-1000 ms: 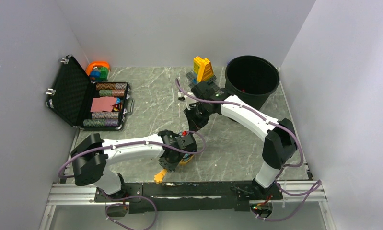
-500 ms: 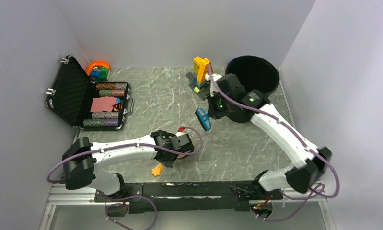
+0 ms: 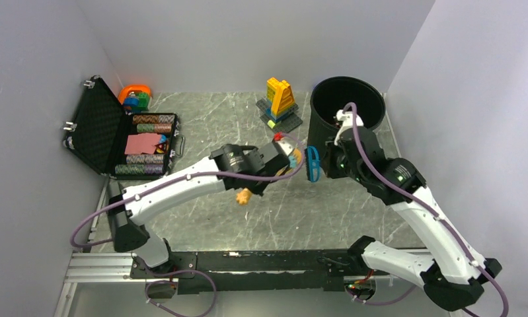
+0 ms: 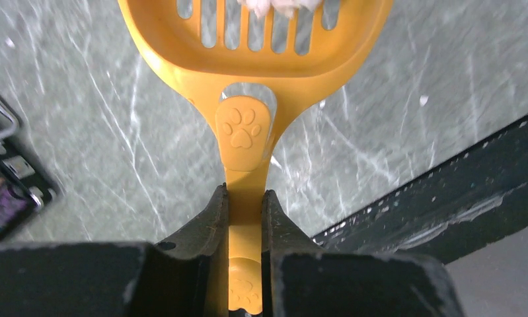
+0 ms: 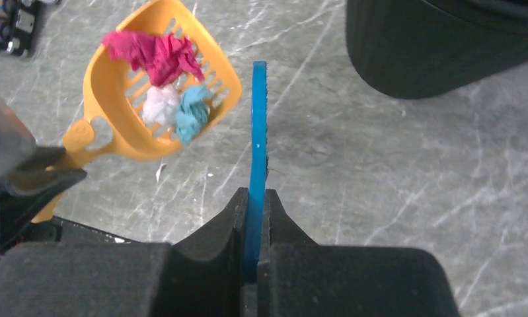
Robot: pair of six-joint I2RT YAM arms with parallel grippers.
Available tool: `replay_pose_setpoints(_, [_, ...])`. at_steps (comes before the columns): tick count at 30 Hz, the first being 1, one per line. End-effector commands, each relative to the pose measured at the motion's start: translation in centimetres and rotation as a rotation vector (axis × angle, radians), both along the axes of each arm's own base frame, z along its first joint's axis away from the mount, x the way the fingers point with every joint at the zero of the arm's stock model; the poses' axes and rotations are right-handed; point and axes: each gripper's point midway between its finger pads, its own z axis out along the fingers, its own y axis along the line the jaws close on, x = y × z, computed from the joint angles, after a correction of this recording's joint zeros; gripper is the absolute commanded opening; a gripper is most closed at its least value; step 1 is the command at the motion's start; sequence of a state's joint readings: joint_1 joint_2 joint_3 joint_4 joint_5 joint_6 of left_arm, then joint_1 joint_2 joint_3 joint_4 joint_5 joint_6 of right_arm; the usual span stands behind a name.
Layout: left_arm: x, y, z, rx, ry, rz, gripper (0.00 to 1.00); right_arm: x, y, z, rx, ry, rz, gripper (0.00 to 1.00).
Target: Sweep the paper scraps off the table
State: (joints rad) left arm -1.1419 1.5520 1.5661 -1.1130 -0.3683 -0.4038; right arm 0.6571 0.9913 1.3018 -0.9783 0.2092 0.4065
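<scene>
The left gripper (image 4: 246, 195) is pinched tight on the thin handle of an orange scoop (image 4: 243, 129), one finger on each side, just below the paw print moulded into the neck. The handle's tip sticks out behind the fingers, towards 6 o'clock in the left wrist view. The slotted bowl runs off the picture at 12 o'clock, with a bit of white paper showing at its top edge.

The right gripper (image 5: 256, 198) is pressed together on a brush (image 5: 258, 125), a flat blue one that stands edge-on and points to 12 o'clock from the fingers. Just beside it at 10 o'clock is the scoop's bowl, holding the scraps (image 5: 156, 58): a pink wad at the far end, then a white one and a teal one side by side nearer the handle. The brush and the scoop's rim look close. I cannot tell whether they touch, but the scoop is held up off the table (image 5: 413, 172).

From above, the two grippers meet near the middle of the table, the scoop at 9 o'clock of the brush. A black bin (image 3: 322, 122) stands at 1 o'clock of the brush, by the far right corner. A brick build (image 3: 279, 98) stands at 11 o'clock, near the back wall. Well off at 9 o'clock an open case (image 3: 97, 129) holds rows of chips (image 3: 152, 120). The rail (image 3: 261, 261) runs along the near edge at 6 o'clock.
</scene>
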Motion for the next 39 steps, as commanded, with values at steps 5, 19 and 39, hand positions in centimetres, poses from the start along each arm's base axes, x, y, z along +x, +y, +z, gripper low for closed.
replay_pose_setpoints(5, [4.2, -3.8, 4.5, -0.029, -0.039, -0.069, 0.0, -2.3, -7.6, 7.0, 0.136, -0.225, -0.341, 0.0])
replay_pose_setpoints(19, [6.4, -15.0, 12.7, -0.485, -0.029, -0.283, 0.0, -6.8, -18.1, 13.9, 0.309, -0.573, -0.709, 0.0])
replay_pose_setpoints(39, [14.3, -21.0, 16.5, -1.369, 0.693, -0.188, 0.0, -6.3, -16.7, 13.4, 0.338, -0.574, -0.645, 0.0])
